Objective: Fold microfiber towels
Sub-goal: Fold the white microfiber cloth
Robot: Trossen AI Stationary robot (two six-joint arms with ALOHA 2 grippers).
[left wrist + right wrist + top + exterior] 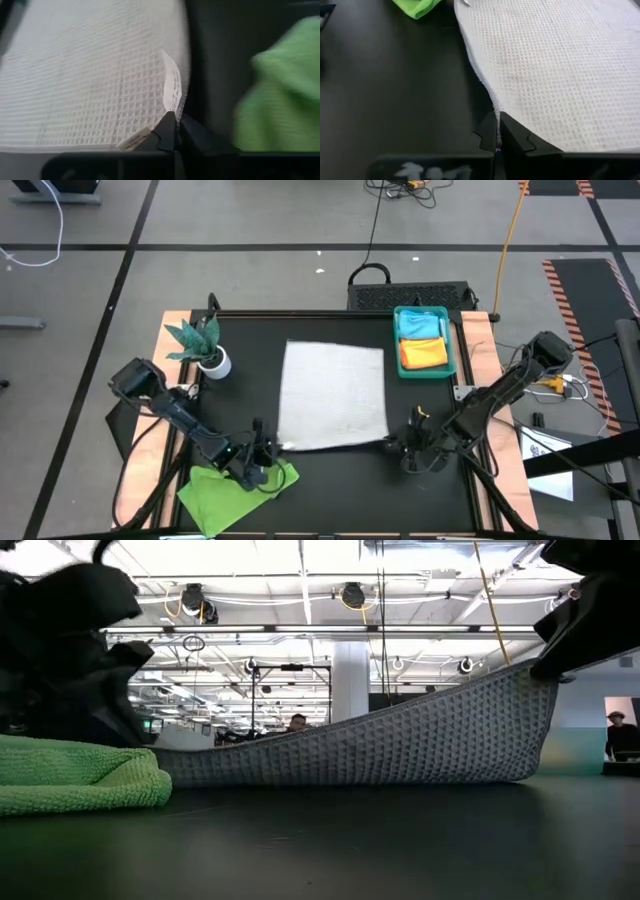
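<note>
- Room — a large hall seen in the low view, with white ceiling beams, hanging lamps and cables; a person stands at far 3 o'clock, and another person's head shows above the raised cloth. The floor in the high view is grey, crossed by dark lines, with an orange cable at 1 o'clock.
- Table — flat black top with pale wooden edging at both sides.
- White-grey towel — waffle weave, spread flat at the table's centre; its corner at 5 o'clock is lifted off the surface, so the near edge sags in a curve.
- Lime green towel — crumpled at 7 o'clock, on the table edge.
- Teal tray — at 1 o'clock, holding a pale blue towel and an orange towel, with a turquoise-blue edge above them.
- Plant — green leaves, white pot, at 10 o'clock.
- Left gripper — at 7 o'clock, fingers together, clamped on the white-grey towel's corner beside its label.
- Right gripper — at 5 o'clock, fingers pinched together on the same towel's other near corner.
- Label — small white tag sewn at the towel's edge; faint print, unreadable.
</note>
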